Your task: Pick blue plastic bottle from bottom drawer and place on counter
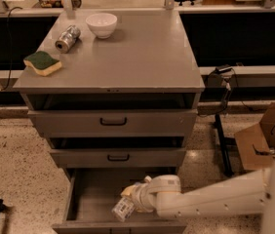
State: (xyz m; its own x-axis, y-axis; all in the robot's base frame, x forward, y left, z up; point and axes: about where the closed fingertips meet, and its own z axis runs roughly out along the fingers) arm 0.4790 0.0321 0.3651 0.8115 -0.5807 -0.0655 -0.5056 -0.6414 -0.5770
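The bottom drawer [91, 199] stands pulled open, plain grey inside. The blue plastic bottle [122, 209], clear with a pale label, is held tilted over its front middle. My white arm reaches in from the lower right, and my gripper [131, 199] is at the bottle's upper end, closed around it. The counter [127, 52] is the flat grey top of the cabinet above.
On the counter are a white bowl [101, 24], a silver can [67, 38] lying on its side, and a green and yellow sponge [42, 63] at the left edge. Two shallower black-handled drawers [113, 122] sit above. A cardboard box [269, 130] stands at the right.
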